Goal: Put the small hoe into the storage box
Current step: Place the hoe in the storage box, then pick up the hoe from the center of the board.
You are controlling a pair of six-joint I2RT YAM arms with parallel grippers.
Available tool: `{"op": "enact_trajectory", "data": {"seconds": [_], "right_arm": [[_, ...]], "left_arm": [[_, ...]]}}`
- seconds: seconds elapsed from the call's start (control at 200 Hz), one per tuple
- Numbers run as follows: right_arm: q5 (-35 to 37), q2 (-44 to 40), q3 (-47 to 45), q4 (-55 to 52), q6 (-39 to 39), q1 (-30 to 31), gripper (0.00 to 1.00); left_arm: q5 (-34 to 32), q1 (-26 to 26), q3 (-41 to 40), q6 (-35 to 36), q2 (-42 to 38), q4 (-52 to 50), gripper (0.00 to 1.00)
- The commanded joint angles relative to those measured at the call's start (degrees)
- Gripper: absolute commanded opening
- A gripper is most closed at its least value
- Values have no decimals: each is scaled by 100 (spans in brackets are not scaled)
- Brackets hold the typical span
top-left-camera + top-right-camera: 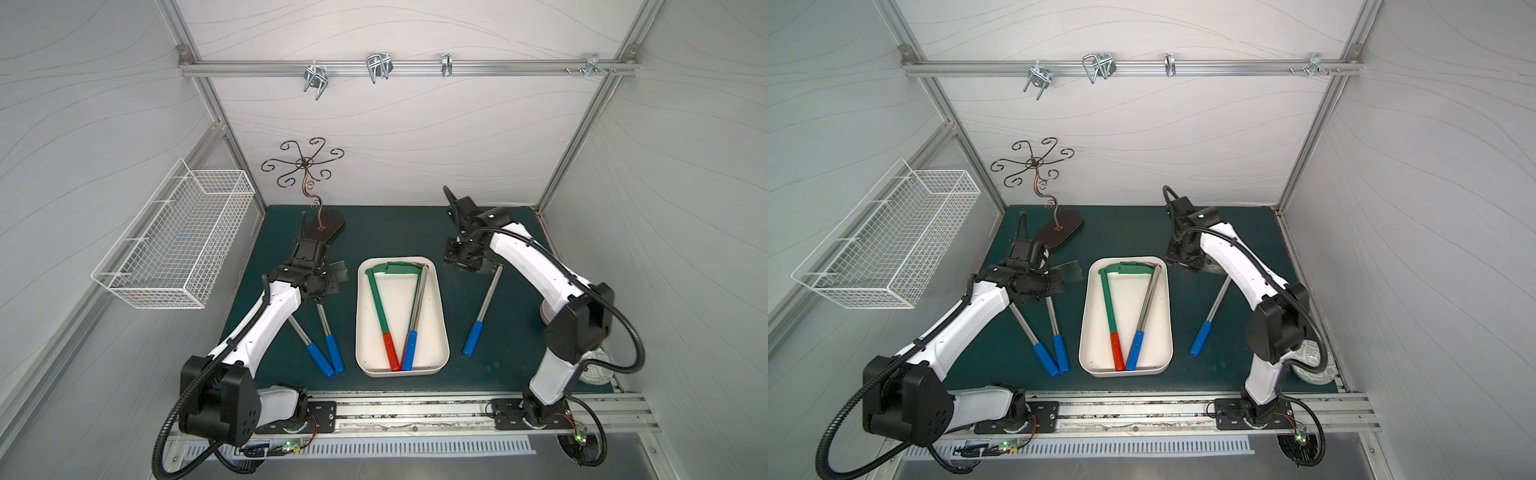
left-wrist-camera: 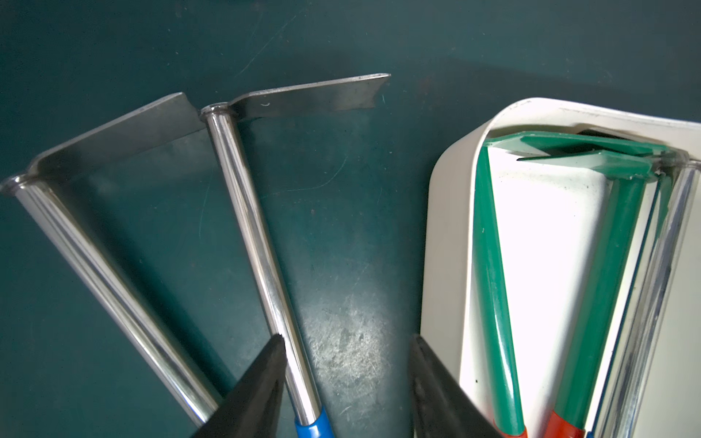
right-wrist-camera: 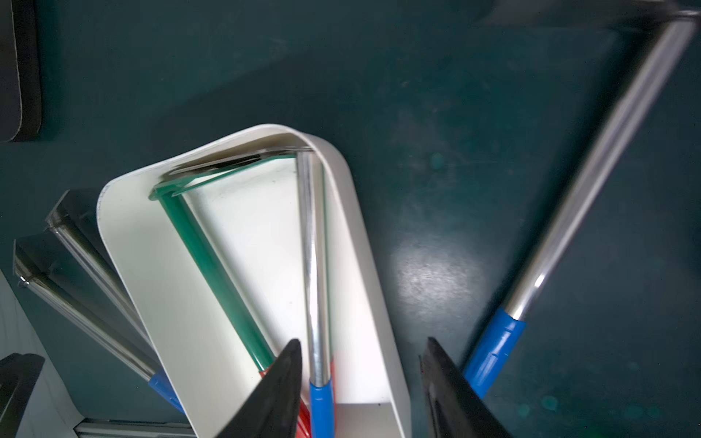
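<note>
Downward, left claw (image 2: pixel 347 341) and right claw (image 3: pixel 362 343) hang parted.

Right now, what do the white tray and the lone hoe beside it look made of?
Tray: probably moulded plastic, cream-white, smooth, rounded corners, soft sheen. Hoe shaft: polished metal, likely steel; bright mirror-like streaks. Its grip: blue sleeve, plastic or rubber, cannot tell which.

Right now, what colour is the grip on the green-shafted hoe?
The grip is red, clearest in a top view.
</note>
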Motion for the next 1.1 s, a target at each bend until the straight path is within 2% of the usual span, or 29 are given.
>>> {"op": "enact_trajectory", "data": {"seconds": [0.0,0.145,0.32,0.41,0.63,0.805,1.096], "right_arm": [[89,-605,-725,246,-409,-322,52],[-367,-1386,-1769,820,-735,-788,52],[-623,-1949,-2480,1147,-890,-1090,52],[-732,-2058,-2591,1165,-980,-1203,52],[-970,-2117,-2769,1241,-977,-1298,53],[-1023,-2087,-2841,1288,-982,-1297,53],[-1089,-2051,-2895,1358,-975,-1307,53]], "left_arm": [[-215,32,17,-148,96,79,59],[-308,40,-33,-468,280,69,62],[-84,242,-268,-1034,647,460,61],[-260,349,-272,-1117,969,454,58],[-191,660,-301,-1145,1503,597,58],[-374,682,-368,-1091,1771,851,56],[-191,787,-71,-986,2454,822,50]]}}
